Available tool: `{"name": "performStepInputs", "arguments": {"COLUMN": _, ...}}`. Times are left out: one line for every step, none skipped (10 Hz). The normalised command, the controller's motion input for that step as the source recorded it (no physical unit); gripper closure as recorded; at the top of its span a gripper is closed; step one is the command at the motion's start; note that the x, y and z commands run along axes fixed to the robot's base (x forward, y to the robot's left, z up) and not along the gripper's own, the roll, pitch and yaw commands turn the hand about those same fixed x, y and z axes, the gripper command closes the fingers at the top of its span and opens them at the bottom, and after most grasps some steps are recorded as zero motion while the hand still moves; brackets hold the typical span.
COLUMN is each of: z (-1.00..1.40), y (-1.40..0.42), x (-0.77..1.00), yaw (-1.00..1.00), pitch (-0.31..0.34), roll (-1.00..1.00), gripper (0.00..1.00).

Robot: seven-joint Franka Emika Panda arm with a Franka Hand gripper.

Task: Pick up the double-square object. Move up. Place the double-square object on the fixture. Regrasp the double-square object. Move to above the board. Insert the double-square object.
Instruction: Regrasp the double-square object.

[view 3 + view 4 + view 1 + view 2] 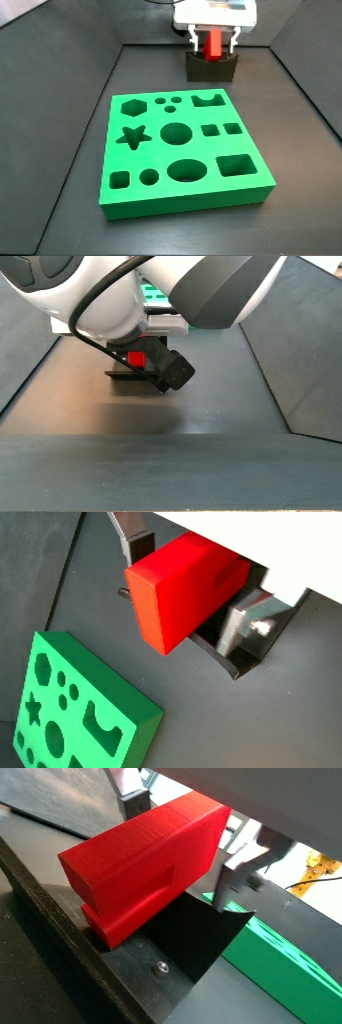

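**Side view: red piece released at the fixture, beyond the board**

In a side view the gripper [214, 44] stands directly over the fixture [211, 68], and its silver fingers are open around the double-square object [214, 46], which sits between them. In both wrist views the red block does not fill the space between the plates; one finger [249, 620] stands clear of its side, and in a wrist view the lower end of the block [140, 868] is down at the dark bracket [201, 938]. The block rests on the fixture. The board [181, 150] lies flat on the dark floor, near the fixture but apart from it, on the camera's side of it. All its cut-out holes are empty.
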Motion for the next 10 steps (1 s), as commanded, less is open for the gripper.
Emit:
{"name": "performStepInputs", "arguments": {"z": 1.00, "y": 0.00, "x": 0.00, "yaw": -0.06, "pitch": -0.036, "roll": 0.03, "gripper": 0.00}}
{"name": "performStepInputs", "arguments": {"z": 1.00, "y": 0.00, "x": -0.01, "yaw": -0.05, "pitch": -0.034, "roll": 0.03, "gripper": 0.00}}
{"name": "performStepInputs", "arguments": {"z": 1.00, "y": 0.00, "x": -0.02, "yaw": -0.02, "pitch": -0.033, "roll": 0.04, "gripper": 0.00}}
{"name": "performStepInputs", "arguments": {"z": 1.00, "y": 0.00, "x": -0.03, "yaw": 0.00, "pitch": -0.032, "roll": 0.04, "gripper": 0.00}}
{"name": "performStepInputs", "arguments": {"z": 1.00, "y": 0.01, "x": -0.04, "yaw": 0.00, "pitch": -0.028, "roll": 0.04, "gripper": 0.00}}
{"name": "performStepInputs", "arguments": {"z": 0.90, "y": 0.01, "x": -0.04, "yaw": 0.02, "pitch": -0.012, "roll": 0.04, "gripper": 0.00}}
{"name": "performStepInputs", "arguments": {"z": 0.71, "y": 0.01, "x": -0.04, "yaw": 0.02, "pitch": 0.000, "roll": 0.03, "gripper": 0.00}}
{"name": "performStepInputs", "arguments": {"z": 0.45, "y": 0.01, "x": -0.04, "yaw": 0.02, "pitch": 0.016, "roll": 0.03, "gripper": 0.00}}
{"name": "performStepInputs", "arguments": {"z": 0.32, "y": 0.01, "x": -0.04, "yaw": 0.02, "pitch": 0.022, "roll": 0.03, "gripper": 0.00}}
{"name": "performStepInputs", "arguments": {"z": 0.59, "y": -0.81, "x": -0.14, "yaw": 0.04, "pitch": 0.049, "roll": 1.00, "gripper": 0.00}}
